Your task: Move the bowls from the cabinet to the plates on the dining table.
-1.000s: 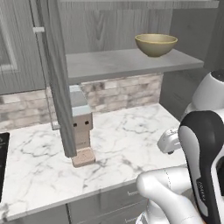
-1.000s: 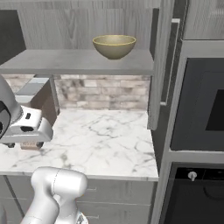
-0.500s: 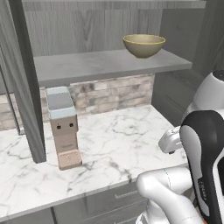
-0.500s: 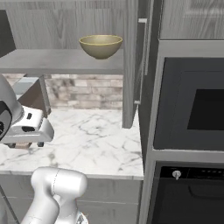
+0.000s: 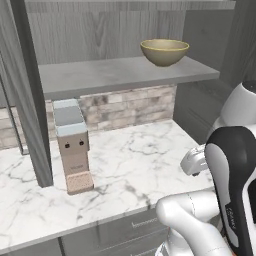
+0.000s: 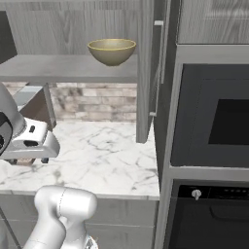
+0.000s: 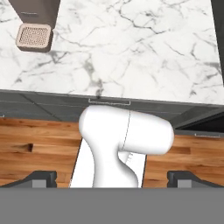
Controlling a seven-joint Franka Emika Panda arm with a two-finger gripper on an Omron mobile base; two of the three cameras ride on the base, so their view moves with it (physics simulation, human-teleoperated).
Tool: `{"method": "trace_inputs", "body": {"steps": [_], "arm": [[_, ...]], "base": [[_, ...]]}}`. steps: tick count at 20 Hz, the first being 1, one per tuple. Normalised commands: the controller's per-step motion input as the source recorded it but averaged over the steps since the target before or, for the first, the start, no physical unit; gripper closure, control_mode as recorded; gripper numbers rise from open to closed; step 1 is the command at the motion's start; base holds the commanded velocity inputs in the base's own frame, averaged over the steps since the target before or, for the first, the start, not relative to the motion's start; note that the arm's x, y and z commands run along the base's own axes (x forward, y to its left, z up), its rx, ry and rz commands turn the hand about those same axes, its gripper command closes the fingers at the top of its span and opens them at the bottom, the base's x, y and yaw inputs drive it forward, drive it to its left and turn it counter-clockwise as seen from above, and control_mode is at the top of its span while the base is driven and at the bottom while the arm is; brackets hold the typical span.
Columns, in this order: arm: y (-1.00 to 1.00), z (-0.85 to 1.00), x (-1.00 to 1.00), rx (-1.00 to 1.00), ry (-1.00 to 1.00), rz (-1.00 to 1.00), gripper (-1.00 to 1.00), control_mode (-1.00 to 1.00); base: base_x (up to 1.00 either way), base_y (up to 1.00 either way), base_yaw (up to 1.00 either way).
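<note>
A pale yellow-olive bowl [image 5: 164, 51] [image 6: 112, 51] stands upright on the grey shelf of the open cabinet [image 5: 115, 75] [image 6: 58, 68], towards its right end. My gripper [image 7: 113, 179] hangs low in front of the counter, well below and short of the bowl. It points down at the floor and at my own base. Its fingertips [image 7: 41, 178] are spread wide, so it is open with nothing between them. My white hand [image 6: 30, 142] [image 5: 194, 161] hovers near the counter's front edge. The plates and the dining table are out of view.
A small coffee machine [image 5: 72, 145] [image 7: 34, 26] stands on the marble counter [image 5: 135, 160] [image 6: 107, 155] under the shelf. Open cabinet doors [image 5: 30, 95] [image 6: 147, 73] flank the shelf. A black wall oven [image 6: 214, 116] fills the right side. Grey drawers [image 7: 109, 107] and a wooden floor [image 7: 35, 144] lie below.
The whole picture slid left during the first half second as the base drove right, bringing more of the oven into view. Since then nothing has moved, and the gripper stays open.
</note>
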Motion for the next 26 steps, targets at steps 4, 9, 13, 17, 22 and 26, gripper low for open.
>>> {"method": "trace_inputs", "body": {"steps": [4, 9, 13, 17, 22, 26], "arm": [[0.0, 0.0, 0.0, 0.0, 0.0, 0.0, -1.0, 1.0], [0.0, 0.0, 0.0, 0.0, 0.0, 0.0, -1.0, 1.0], [0.0, 0.0, 0.0, 0.0, 0.0, 0.0, -1.0, 1.0], [0.03, 0.0, 0.0, 0.0, 0.0, 0.0, -1.0, -1.0], [0.16, 0.0, 0.0, 0.0, 0.0, 0.0, -1.0, -1.0], [0.12, 0.07, 0.0, 0.01, -0.1, 0.0, -1.0, -1.0]], "base": [[0.23, 0.08, 0.0], [0.0, 0.0, 0.0], [0.0, 0.03, 0.0], [0.0, 0.02, 0.0], [0.0, 0.0, 0.0], [0.0, 0.0, 0.0]]}}
